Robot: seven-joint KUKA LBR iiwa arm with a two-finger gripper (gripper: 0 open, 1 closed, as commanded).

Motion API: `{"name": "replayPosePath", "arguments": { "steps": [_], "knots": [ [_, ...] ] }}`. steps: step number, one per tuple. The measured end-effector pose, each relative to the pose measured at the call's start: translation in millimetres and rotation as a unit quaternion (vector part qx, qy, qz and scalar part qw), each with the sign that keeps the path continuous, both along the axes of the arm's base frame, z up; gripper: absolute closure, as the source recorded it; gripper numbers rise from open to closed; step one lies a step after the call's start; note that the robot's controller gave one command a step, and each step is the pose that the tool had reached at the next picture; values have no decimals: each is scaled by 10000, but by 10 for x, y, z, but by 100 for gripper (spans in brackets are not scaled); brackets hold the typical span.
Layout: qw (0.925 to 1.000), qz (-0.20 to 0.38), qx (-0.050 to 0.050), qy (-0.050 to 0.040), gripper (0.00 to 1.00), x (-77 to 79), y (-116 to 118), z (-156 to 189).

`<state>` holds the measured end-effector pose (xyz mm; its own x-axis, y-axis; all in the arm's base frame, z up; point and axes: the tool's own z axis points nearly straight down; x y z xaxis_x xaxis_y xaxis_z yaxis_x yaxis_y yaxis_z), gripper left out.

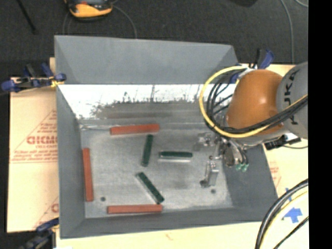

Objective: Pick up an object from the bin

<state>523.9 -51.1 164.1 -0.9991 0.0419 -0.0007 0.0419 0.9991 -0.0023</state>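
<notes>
Step in hand, as you are likely judging it: approach, no pick yet. The gripper [210, 176] is hanging low over bare floor at the right of the bin [70, 165], and nothing is showing in it. You cannot tell whether it is apart or together.

The nearest candidate is the dark green bar [176, 154], which is lying level just left of and slightly above the gripper, clear of it.

The next move is probably calling for a short shift left and a squaring across that bar's narrow width.

The grey metal floor is looking scuffed and flat. Two more green bars [147, 150] [150, 187] are lying mid-floor with room around them. The red bars [135, 130] [88, 174] [134, 209] are lying near the walls, where access is tighter.
</notes>
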Motion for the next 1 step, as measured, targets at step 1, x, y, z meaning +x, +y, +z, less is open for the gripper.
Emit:
{"name": "replayPosePath", "arguments": {
  "steps": [1],
  "knots": [
    [9999, 163, 7, -50, 0, 240, 268, -532]
  ]
}}
